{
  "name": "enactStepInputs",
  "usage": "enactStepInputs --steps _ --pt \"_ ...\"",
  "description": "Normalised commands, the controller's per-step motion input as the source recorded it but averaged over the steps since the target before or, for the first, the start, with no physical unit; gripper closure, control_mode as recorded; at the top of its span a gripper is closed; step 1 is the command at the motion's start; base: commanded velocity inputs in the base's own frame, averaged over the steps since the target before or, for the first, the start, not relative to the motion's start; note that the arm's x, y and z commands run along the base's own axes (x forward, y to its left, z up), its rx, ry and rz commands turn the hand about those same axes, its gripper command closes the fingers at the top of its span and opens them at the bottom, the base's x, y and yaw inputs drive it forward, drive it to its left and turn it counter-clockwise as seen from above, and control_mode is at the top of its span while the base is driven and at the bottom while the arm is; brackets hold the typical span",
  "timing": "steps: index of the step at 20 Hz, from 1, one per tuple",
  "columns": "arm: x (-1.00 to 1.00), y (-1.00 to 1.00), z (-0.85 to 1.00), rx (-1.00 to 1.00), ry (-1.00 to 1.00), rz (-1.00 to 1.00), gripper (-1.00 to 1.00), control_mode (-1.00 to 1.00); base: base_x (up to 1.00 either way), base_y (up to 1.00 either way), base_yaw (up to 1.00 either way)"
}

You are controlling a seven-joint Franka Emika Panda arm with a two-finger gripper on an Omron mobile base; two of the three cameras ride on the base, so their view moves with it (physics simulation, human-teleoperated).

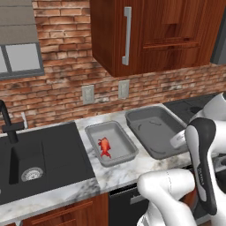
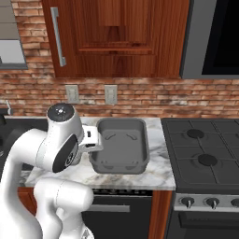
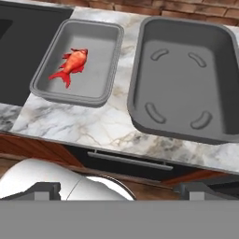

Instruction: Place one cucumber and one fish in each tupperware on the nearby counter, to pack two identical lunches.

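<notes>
1. Gripper hangs in front of the desk's front edge, jaws wide apart and empty.
2. Smaller tupperware near the sink holds a red fish.
3. Larger tupperware sits just beside it, toward the stovetop.

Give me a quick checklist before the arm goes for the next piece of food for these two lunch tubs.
1. Pincer open and carrying nothing: ok.
2. Smaller tub has its fish: ok.
3. Smaller tub has a cucumber: not ok, none in it.
4. Larger tub packed: not ok, it holds no food.
5. Both tubs sit flat on the counter, side by side, apart: ok.
6. Where the next cucumber or fish lies: cannot tell.
</notes>
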Motion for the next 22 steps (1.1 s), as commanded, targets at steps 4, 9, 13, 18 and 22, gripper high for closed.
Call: enactStepInputs --steps 4,9,13,18,22 --pt "0.00 0.00 0.00 0.00 0.00 0.00 -1.00 1.00 -0.54 0.01 0.00" --pt "0.00 0.00 0.00 0.00 0.00 0.00 -1.00 1.00 -0.95 -0.10 0.00" --pt "0.00 0.00 0.00 0.00 0.00 0.00 -1.00 1.00 -0.98 -0.33 0.00" --pt "0.00 0.00 0.00 0.00 0.00 0.00 -1.00 1.00 -0.54 -0.78 0.00" --pt "0.00 0.00 0.00 0.00 0.00 0.00 -1.00 1.00 -0.13 -1.00 0.00"
